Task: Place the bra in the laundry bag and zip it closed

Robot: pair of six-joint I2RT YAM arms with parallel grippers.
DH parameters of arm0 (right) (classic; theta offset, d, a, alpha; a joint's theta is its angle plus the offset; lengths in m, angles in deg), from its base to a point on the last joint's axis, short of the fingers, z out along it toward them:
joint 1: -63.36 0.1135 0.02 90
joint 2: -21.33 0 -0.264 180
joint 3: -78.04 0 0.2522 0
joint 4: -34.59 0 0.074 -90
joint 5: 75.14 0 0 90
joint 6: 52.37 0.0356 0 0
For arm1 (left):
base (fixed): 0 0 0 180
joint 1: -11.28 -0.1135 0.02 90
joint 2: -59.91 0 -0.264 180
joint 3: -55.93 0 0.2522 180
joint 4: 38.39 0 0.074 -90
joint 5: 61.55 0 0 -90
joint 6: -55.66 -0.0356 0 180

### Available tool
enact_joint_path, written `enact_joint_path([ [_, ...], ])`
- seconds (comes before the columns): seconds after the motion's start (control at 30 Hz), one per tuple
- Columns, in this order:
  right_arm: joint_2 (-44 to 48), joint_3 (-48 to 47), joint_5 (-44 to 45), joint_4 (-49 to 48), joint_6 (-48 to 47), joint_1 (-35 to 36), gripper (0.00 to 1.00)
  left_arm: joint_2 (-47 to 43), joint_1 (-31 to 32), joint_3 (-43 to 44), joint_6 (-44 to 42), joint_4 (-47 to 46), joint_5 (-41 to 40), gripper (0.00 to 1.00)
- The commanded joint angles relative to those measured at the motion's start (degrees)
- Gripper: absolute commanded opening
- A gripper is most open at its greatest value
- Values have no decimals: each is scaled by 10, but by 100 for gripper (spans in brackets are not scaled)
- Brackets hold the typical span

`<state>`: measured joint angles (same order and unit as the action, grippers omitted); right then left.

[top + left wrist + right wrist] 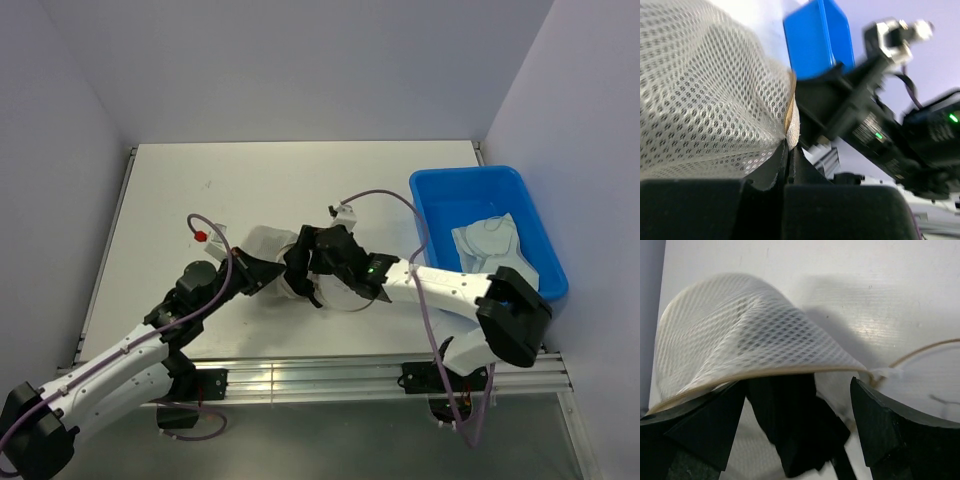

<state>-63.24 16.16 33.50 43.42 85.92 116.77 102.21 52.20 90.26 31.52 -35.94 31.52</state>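
Observation:
The cream-white mesh laundry bag (268, 243) lies at the table's middle, and its mesh fills the left wrist view (705, 95). My left gripper (262, 268) is shut on the bag's tan rim (790, 107); its closed jaws show in the left wrist view (790, 150). My right gripper (306, 262) is open, its fingers wide apart at the bag's mouth (799, 386). A black bra (790, 430) hangs between those fingers, under the raised mesh edge (750, 330). The thin rim of the lid (925, 347) lies on the table to the right.
A blue plastic bin (440, 195) stands at the right of the table with white garments (490, 240) in it. It also shows in the left wrist view (815, 40). The right arm (880, 135) is close beside my left gripper. Walls stand close on both sides.

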Motion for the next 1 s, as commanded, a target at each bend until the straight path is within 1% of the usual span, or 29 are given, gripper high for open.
enact_joint_path([
  [0.0, 73, -21, -47, 96, -79, -6, 92, -15, -22, 13, -3, 3, -27, 0],
  [0.17, 178, 32, -67, 144, -107, -12, 93, -25, -42, 17, -23, 24, -27, 0],
  [0.2, 190, 39, -65, 152, -107, -17, 93, -26, -48, 17, -27, 24, -27, 0],
  [0.23, 199, 46, -60, 159, -107, -22, 90, -28, -50, 17, -28, 23, -28, 0],
  [0.27, 207, 65, -44, 171, -108, -36, 80, -28, -52, 17, -30, 18, -27, 0],
  [0.3, 207, 75, -37, 181, -108, -44, 73, -28, -52, 17, -33, 17, -24, 0],
  [0.33, 204, 84, -35, 192, -105, -55, 63, -24, -52, 17, -34, 16, -21, 0],
  [0.37, 201, 102, -33, 208, -98, -67, 45, -23, -52, 16, -35, 12, -18, 0],
  [0.4, 202, 115, -22, 211, -94, -69, 39, -22, -52, 14, -36, 10, -15, 0],
  [0.43, 203, 125, -20, 213, -90, -69, 36, -22, -52, 12, -36, 9, -15, 0],
  [0.47, 204, 144, -25, 209, -82, -69, 35, -21, -52, 7, -36, 3, -15, 0],
  [0.53, 201, 159, -47, 204, -71, -69, 38, -21, -53, 3, -36, -4, -13, 0],
  [0.57, 195, 173, -55, 199, -65, -68, 48, -21, -52, 3, -37, -6, -12, 0],
  [0.6, 192, 181, -60, 195, -54, -68, 53, -21, -53, 3, -40, -4, -11, 0],
  [0.67, 190, 203, -69, 179, -39, -65, 60, -20, -53, 3, -42, -3, -10, 0],
  [0.73, 187, 216, -87, 161, -33, -62, 60, -22, -52, 1, -43, -6, -10, 0],
  [0.87, 148, 222, -111, 127, -19, -54, 49, -11, -52, -1, -43, -17, -4, 0],
  [0.93, 137, 227, -118, 108, -10, -54, 45, -8, -53, -3, -41, -21, -1, 0],
  [0.97, 126, 235, -123, 84, -6, -54, 45, -9, -52, -4, -41, -24, -1, 0],
])
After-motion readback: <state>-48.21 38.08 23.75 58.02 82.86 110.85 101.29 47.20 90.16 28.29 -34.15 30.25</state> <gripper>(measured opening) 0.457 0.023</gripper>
